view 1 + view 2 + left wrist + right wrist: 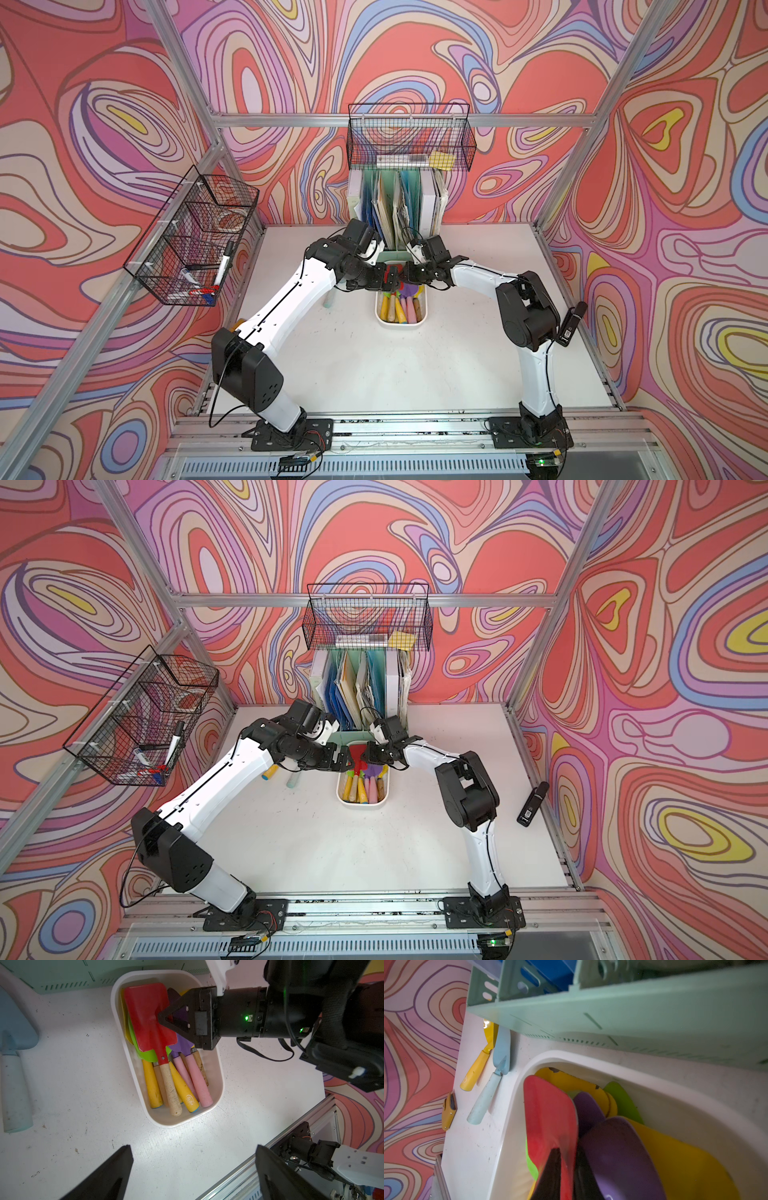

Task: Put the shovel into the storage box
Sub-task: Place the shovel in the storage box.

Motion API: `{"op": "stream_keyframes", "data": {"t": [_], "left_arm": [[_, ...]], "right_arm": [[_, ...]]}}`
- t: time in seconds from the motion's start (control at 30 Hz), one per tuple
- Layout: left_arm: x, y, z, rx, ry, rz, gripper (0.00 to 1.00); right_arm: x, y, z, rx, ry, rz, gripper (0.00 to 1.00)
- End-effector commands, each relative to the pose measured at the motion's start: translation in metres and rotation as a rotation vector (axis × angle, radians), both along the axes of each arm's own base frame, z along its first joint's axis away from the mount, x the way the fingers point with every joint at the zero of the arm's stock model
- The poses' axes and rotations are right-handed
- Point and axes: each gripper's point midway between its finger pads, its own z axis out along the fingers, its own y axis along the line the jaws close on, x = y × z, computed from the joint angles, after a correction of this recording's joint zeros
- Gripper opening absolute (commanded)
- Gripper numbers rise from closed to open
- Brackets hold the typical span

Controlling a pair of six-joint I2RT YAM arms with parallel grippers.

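red shovel (145, 1014), white storage box (218, 1084) (walls (415, 62) swirled pink, purple)

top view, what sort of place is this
Probably a robot test cell staged as a desk: aluminium frame, swirl-printed walls, a wire basket holding markers, a mint file holder full of folders.

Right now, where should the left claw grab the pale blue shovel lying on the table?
Take the pale blue shovel by its rounded whitish handle, from straight above, jaws across it. It lies flat on the white table. The handle is narrow, its end clear; the blade is wide, flat, beside a yellow shovel.
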Motion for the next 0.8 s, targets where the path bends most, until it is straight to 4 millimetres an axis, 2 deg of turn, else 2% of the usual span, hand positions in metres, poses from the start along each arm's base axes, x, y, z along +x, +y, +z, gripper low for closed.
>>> {"op": "stream_keyframes", "data": {"t": [0.0,0.3,0.6,0.77], "left_arm": [[-0.006,-0.001,0.007,-0.017,-0.016,-0.019,0.98],[-0.010,0.007,0.005,0.016,-0.003,0.003,0.99],[-0.013,0.048,-0.031,0.229,0.064,0.145,0.99],[-0.010,0.066,-0.051,0.267,0.115,0.213,0.99]], "right_arm": [[-0.001,-0.003,-0.007,-0.015,0.007,-0.002,0.20],[-0.005,-0.009,-0.001,-0.040,0.000,-0.003,0.29],[-0.011,-0.018,0.024,-0.074,-0.039,-0.006,0.34],[-0.014,-0.022,0.042,-0.082,-0.065,-0.005,0.37]]}}
